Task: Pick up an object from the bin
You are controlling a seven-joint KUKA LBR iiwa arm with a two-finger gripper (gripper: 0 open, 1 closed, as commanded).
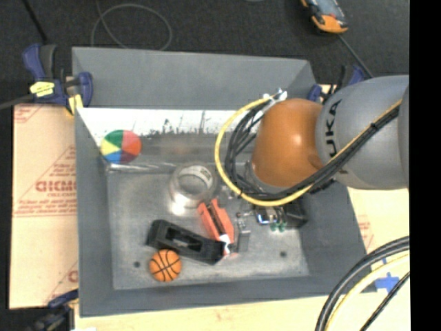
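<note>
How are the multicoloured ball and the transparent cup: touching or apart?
Apart. The camera view shows bare grey bin floor between the multicoloured ball and the transparent cup.

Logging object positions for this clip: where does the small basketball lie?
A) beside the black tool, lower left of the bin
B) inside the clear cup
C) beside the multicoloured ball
A: the basketball lies just beside the black tool, well apart from the multicoloured ball.

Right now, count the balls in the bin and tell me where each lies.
2. A multicoloured ball in the upper-left corner; a small orange basketball at the lower left, beside the black tool. The arm may hide others.
</note>
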